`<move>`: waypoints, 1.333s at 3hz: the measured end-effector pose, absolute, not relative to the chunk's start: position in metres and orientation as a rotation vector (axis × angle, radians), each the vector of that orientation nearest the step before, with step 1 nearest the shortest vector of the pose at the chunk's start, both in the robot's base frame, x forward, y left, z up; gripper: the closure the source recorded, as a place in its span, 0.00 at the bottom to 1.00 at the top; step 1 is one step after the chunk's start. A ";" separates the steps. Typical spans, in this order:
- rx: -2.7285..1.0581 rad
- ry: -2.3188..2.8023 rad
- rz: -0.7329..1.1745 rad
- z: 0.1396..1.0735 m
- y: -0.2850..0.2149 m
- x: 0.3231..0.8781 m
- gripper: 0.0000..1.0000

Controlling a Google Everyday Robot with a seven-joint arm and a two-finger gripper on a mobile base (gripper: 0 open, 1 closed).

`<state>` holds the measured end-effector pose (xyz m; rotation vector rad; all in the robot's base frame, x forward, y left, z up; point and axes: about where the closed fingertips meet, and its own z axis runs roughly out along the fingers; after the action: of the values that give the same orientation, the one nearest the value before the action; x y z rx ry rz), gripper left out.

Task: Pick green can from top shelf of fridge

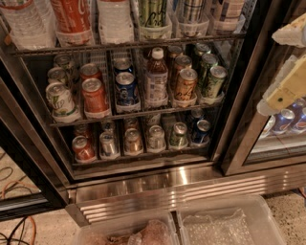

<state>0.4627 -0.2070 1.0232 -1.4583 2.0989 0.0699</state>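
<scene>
open drinks cooler, seen from above: at far left, orange and black cables (16, 225) lie on the speckled floor beside the fridge (191, 184), whose ribbed steel base runs across the foreground. on the top shelf (119, 46), from the left, stand a clear water bottle (26, 21), a red cola bottle (71, 16) and a white bottle (114, 19). the green can (153, 12) stands next to them, upright in its whitish lane tray near the middle of the rack, its top cut off by the frame. on the rack below, a red can (94, 95), a blue can (126, 87) and a white-capped bottle (156, 79) line up. at the right edge the pale cream gripper (286, 85) hangs in front of the closed glass door, well apart from the green can and holding nothing; it is fully open. two clear plastic bins (224, 222) sit on the floor below.
</scene>
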 end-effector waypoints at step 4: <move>-1.223 2.001 0.247 1.059 -0.163 0.486 0.00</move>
<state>0.4855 -0.1630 1.0594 -1.2226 2.0012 0.2466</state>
